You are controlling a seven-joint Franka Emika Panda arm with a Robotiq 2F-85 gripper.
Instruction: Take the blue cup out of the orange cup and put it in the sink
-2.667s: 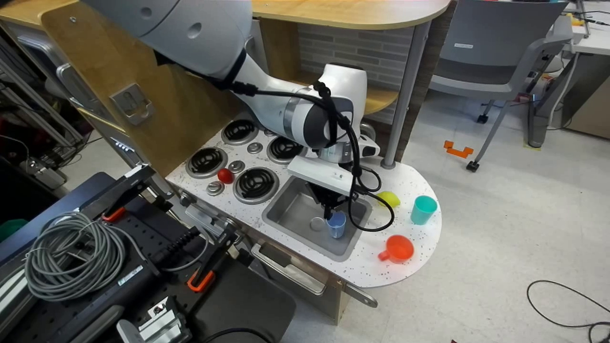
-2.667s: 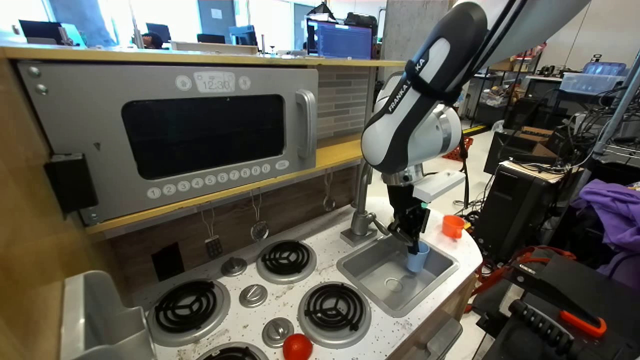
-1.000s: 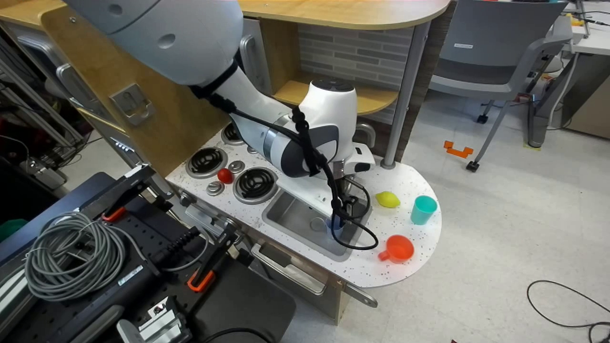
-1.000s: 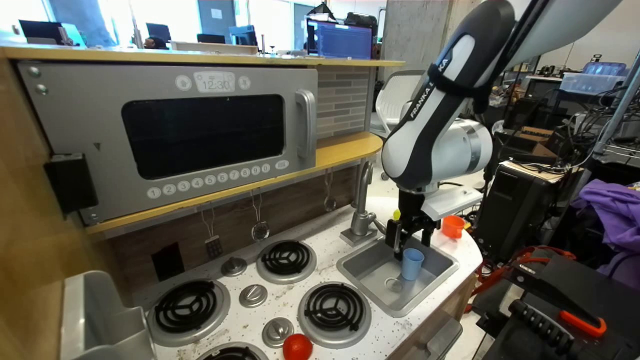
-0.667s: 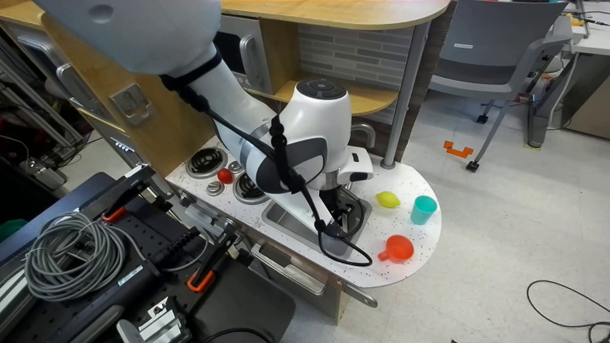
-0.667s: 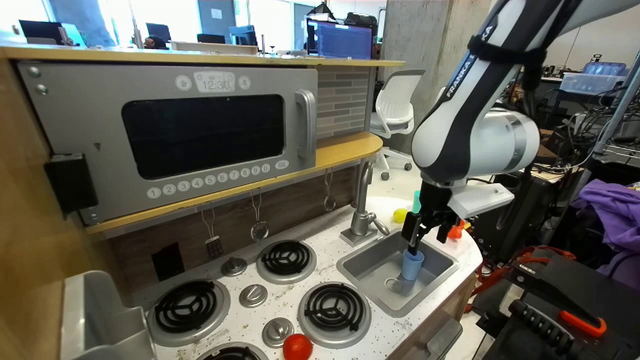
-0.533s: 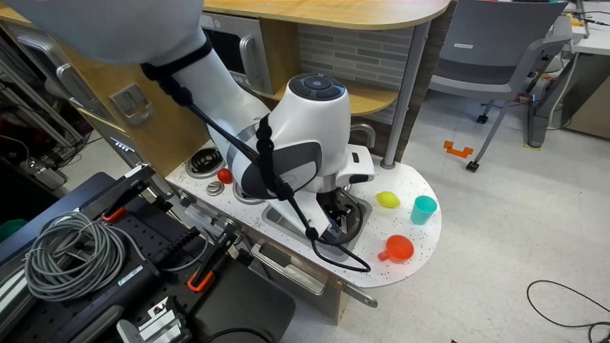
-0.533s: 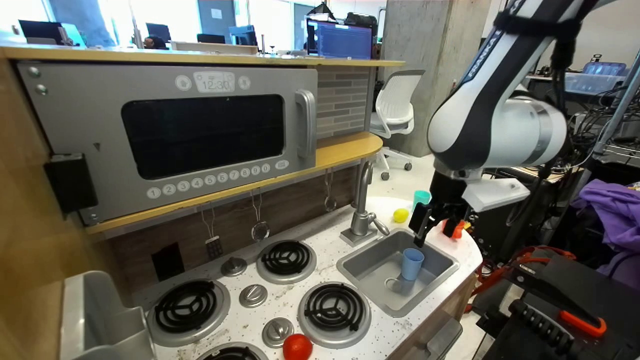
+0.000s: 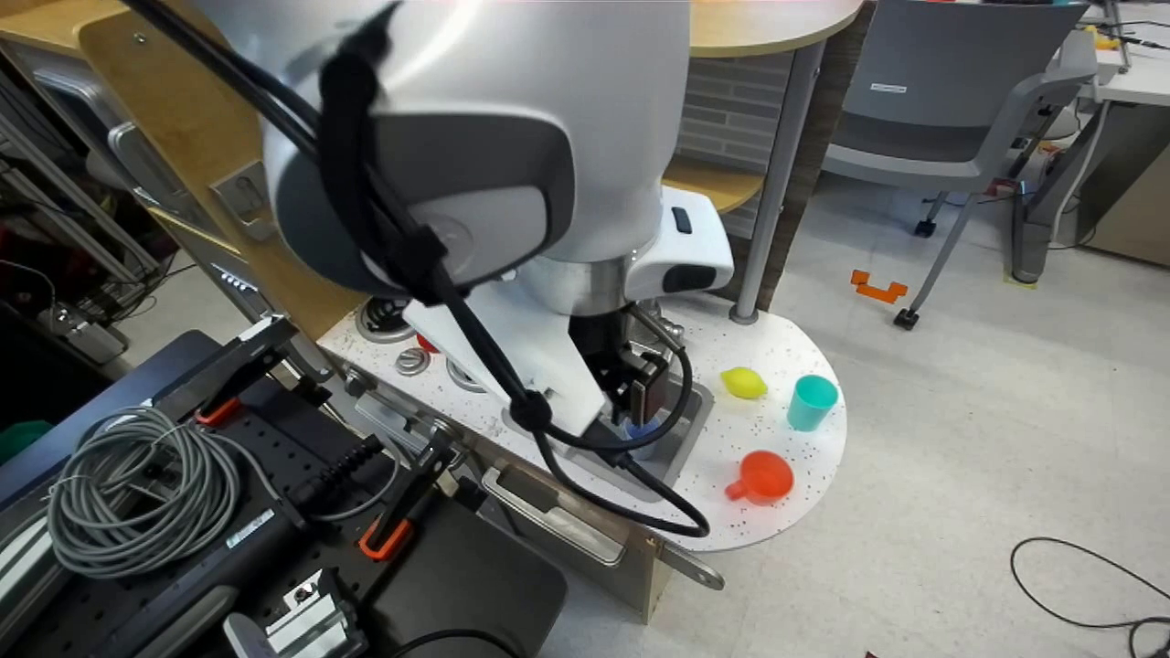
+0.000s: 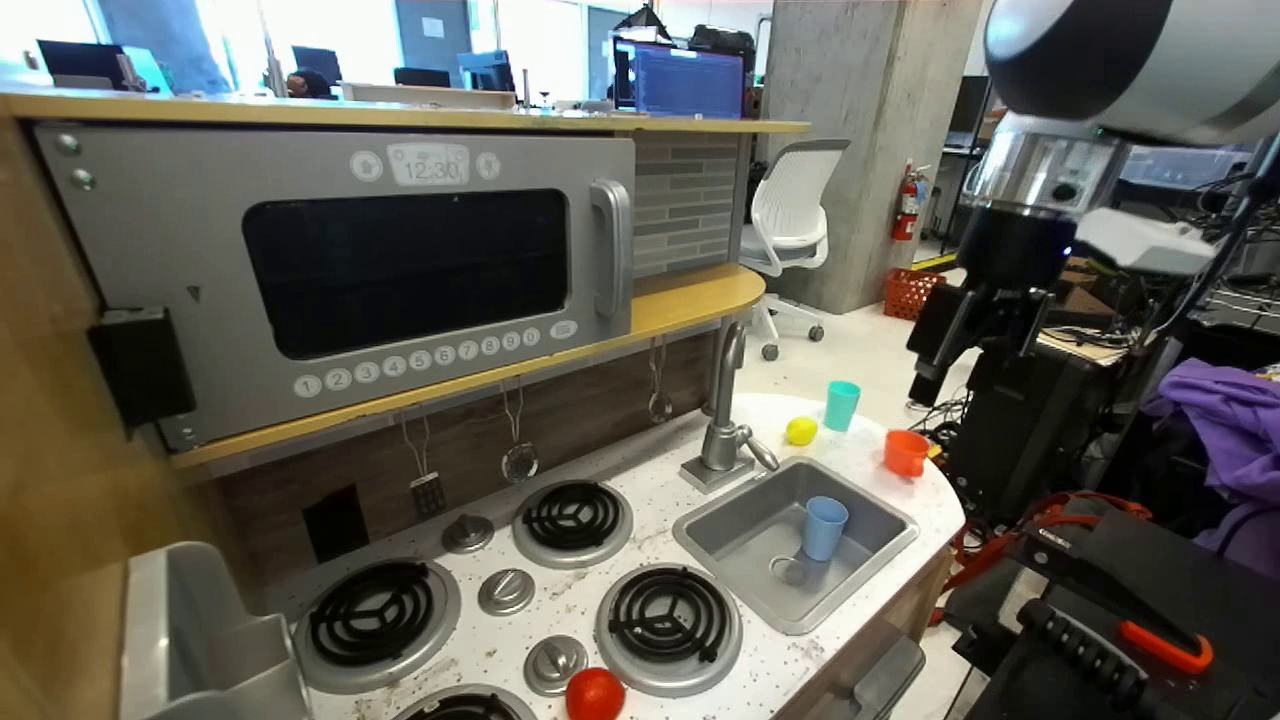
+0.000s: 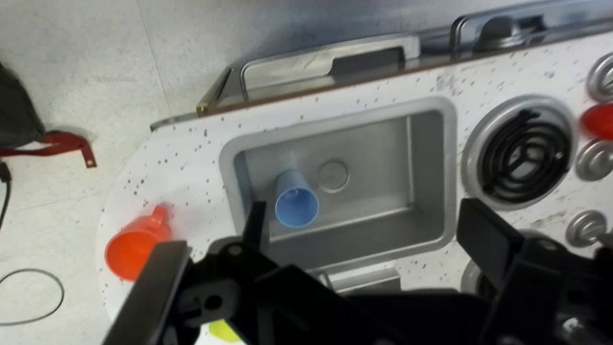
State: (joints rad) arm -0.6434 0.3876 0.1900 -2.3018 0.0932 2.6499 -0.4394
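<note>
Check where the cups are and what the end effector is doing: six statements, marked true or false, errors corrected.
1. The red-orange handled plastic-looking cup and teal cylindrical plastic-looking cup rest on the speckled white countertop. True.
2. The light-blue tapered plastic-looking cup stands in the rectangular grey metal-looking sink. True.
3. The light-blue cup is nested inside the red-orange cup. False: it stands in the sink, apart from that cup.
4. The black two-fingered end effector is open. True.
5. The end effector holds the light-blue cup. False: it holds nothing; that cup is down in the sink.
6. The teal cup touches the red-orange cup. False: countertop shows between them.
</note>
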